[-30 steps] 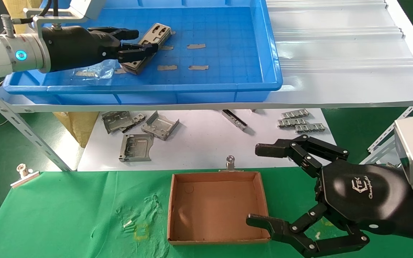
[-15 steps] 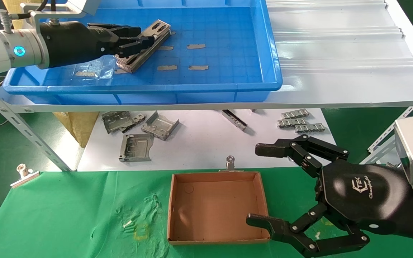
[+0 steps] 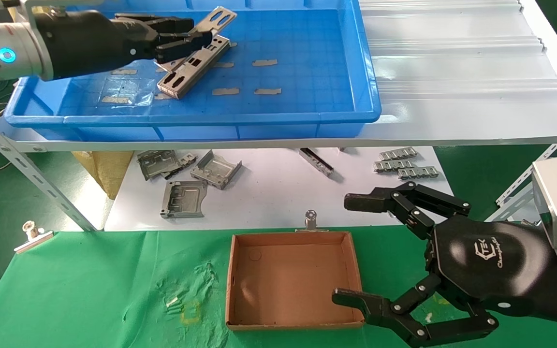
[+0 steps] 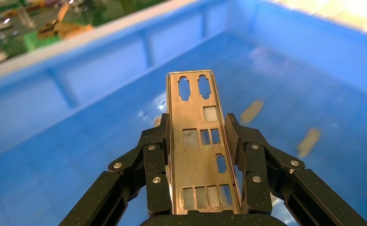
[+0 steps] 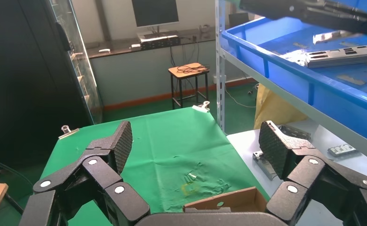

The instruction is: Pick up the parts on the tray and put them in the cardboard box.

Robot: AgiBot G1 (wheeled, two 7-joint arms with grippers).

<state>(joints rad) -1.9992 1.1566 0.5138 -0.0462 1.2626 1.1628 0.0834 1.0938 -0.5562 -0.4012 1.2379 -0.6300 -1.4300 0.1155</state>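
My left gripper is shut on a silver punched plate and holds it tilted above the blue tray. In the left wrist view the plate sits between the pads of that gripper. A second plate lies on the tray floor just below the held one; it also shows in the right wrist view. The cardboard box sits empty on the green cloth. My right gripper is open at the box's right side, empty; it also shows in its own wrist view.
Bent grey brackets and ridged linked strips lie on the white lower shelf. Tan tape scraps dot the tray floor. Metal clips hold the green cloth. A slanted shelf strut stands at the left.
My left gripper has lifted one plate up and back off the stack. The second plate stayed on the tray floor. The right arm has not moved.
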